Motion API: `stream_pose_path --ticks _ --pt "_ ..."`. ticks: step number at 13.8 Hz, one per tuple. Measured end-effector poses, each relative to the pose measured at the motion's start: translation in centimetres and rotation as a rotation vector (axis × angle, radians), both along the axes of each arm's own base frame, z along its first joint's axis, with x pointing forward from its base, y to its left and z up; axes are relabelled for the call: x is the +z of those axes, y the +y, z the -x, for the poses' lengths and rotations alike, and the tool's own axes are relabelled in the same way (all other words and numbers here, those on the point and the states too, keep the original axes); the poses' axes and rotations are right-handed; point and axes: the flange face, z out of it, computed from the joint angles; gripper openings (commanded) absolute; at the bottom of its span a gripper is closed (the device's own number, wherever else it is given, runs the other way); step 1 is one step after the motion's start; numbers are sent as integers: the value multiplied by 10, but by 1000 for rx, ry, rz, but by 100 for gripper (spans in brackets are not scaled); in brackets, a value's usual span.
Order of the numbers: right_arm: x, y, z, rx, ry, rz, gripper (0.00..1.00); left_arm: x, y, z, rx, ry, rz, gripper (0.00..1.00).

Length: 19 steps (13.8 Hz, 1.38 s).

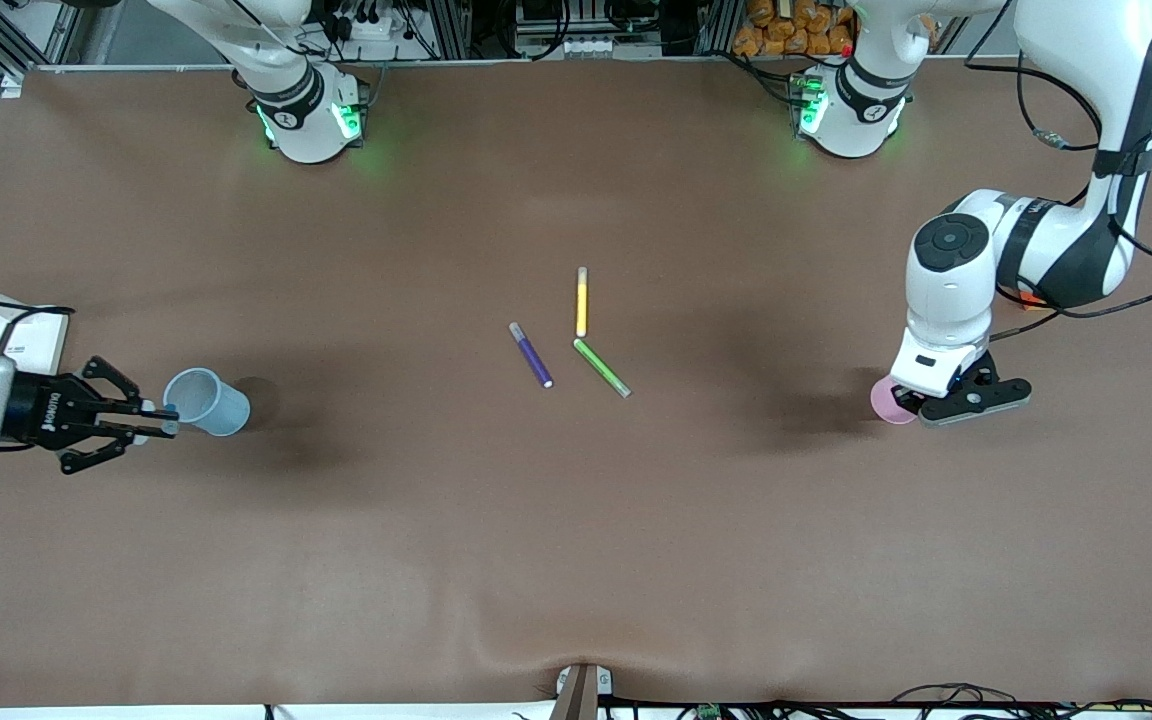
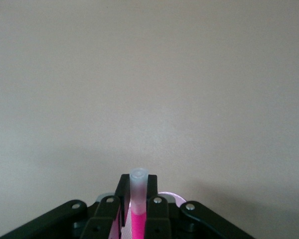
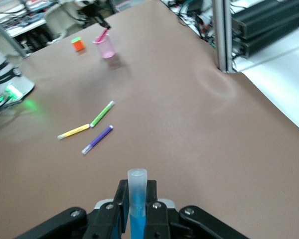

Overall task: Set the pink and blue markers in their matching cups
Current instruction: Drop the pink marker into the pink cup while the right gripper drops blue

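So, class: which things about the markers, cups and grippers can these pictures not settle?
- Pink cup: front view, mostly hidden under the left gripper; only a rim sliver in the left wrist view.
- Pink marker: left wrist view, lower end cut off; whether its tip is inside the cup is unclear.
- Blue marker: right wrist view, lower end cut off; tiny in the front view at the right gripper.
- Blue cup: absent from the right wrist view.

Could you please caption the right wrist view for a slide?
Right gripper shut on slim blue marker, grey cap up.
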Motion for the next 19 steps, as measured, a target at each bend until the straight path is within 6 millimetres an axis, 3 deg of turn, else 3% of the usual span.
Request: stream_pose_path --ticks 1,2,6,13,19 --pt "-3 -10 4 18 -16 -15 0 -3 0 2 7 -9 -6 66" --pt "-7 -20 6 29 -32 -22 0 -5 -1 3 11 -12 -7 100" --pt "-46 -48 11 75 -82 -36 0 1 -1 -2 7 -29 -2 100" --pt "-122 -61 32 100 44 -27 0 38 -4 -24 -34 -86 -6 100" --pt "-147 -67 38 111 93 -13 0 88 6 -46 -32 36 77 100"
